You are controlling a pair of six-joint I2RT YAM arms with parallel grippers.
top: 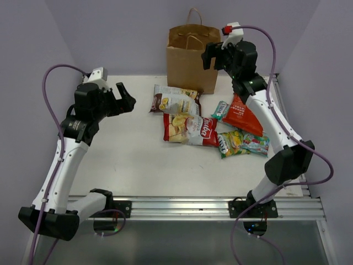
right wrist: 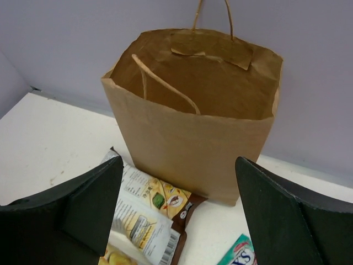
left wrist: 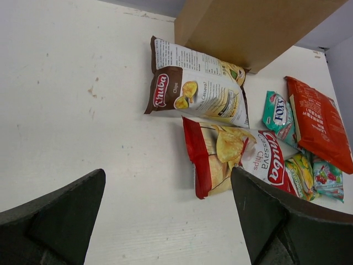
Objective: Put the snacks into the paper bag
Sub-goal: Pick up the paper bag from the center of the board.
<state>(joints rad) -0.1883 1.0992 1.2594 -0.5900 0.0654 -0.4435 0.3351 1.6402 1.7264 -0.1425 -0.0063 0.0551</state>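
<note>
Both of my arms were up in the air, and neither one had anything in it. The left gripper [top: 128, 97] hung wide open over the bare left side of the table [top: 121, 160]. The right gripper [top: 211, 55] was wide open too, up high by the mouth of the paper bag [top: 187, 61].

The paper bag stood up straight at the back of the table, close to the wall, with its mouth open at the top. I think it stood that way so a packet could be dropped in from above. One handle [right wrist: 165, 83] had flopped across the mouth (that could snag a packet, I thought).

All six snacks lay flat on the table in front of the bag, and none was inside yet. The white and brown chips [top: 174, 101] were nearest, with one end right up against the bottom of the bag. The red cassava chips [top: 190, 130] lay just in front of them. The small teal packet [top: 220, 110] sat beside the red-orange bag [top: 242, 117], and the two candy bags [top: 242, 143] lay at the front. They were bunched in the middle, where I judged either arm could reach.
</note>
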